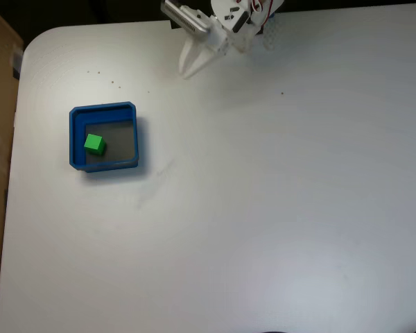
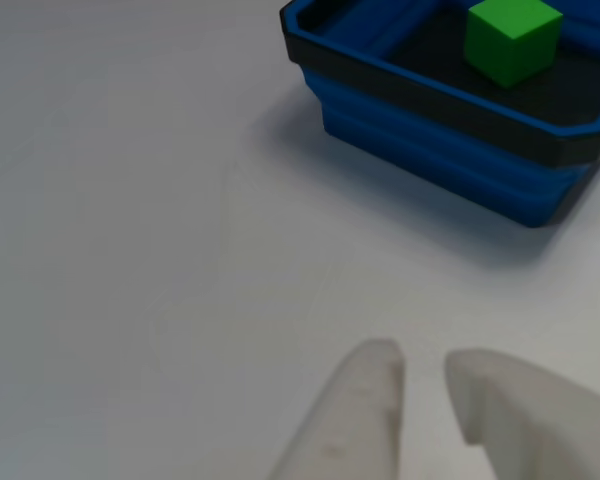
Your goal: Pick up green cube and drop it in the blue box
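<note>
Cube (image 1: 93,144) sits inside the box (image 1: 74,132), by its left wall in the fixed view. Fingers (image 2: 420,395) nearly closed, holding nothing, well clear of the box. Little risk left; only a stray sweep could knock the box across the desk (image 1: 263,208).

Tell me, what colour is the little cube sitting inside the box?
Bright green cube, clearest in the other view, inside the blue box.
</note>
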Available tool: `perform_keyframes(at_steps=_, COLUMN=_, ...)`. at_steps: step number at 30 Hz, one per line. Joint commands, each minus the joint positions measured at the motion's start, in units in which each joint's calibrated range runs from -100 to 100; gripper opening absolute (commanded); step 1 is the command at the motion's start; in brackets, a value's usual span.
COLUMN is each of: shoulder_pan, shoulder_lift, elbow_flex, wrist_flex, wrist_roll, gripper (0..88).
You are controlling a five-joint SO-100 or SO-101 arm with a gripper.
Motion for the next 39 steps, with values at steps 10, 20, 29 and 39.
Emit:
perform_keyframes(at_steps=10, shoulder_pan=-6.18, shoulder_lift=-12.48, elbow_flex=11.55, wrist_flex=-1.39, wrist_roll=0.05, gripper=0.4)
perform_keyframes(at_steps=20, shoulder_pan=-23.16, shoulder_lift=-12.31, elbow_flex=11.55, wrist_flex=-1.06, wrist_roll=0.05, gripper=0.4)
perform_keyframes(at_steps=29, shoulder_pan=-37.83, shoulder_lift=-12.31, elbow_flex=11.55, wrist_flex=-1.06, wrist_roll=0.05, gripper=0.5)
perform_keyframes(at_steps=39, shoulder_pan=-41.95, shoulder_lift=-12.31, elbow_flex=11.55, wrist_flex=-1.06, wrist_roll=-0.24, gripper=0.5)
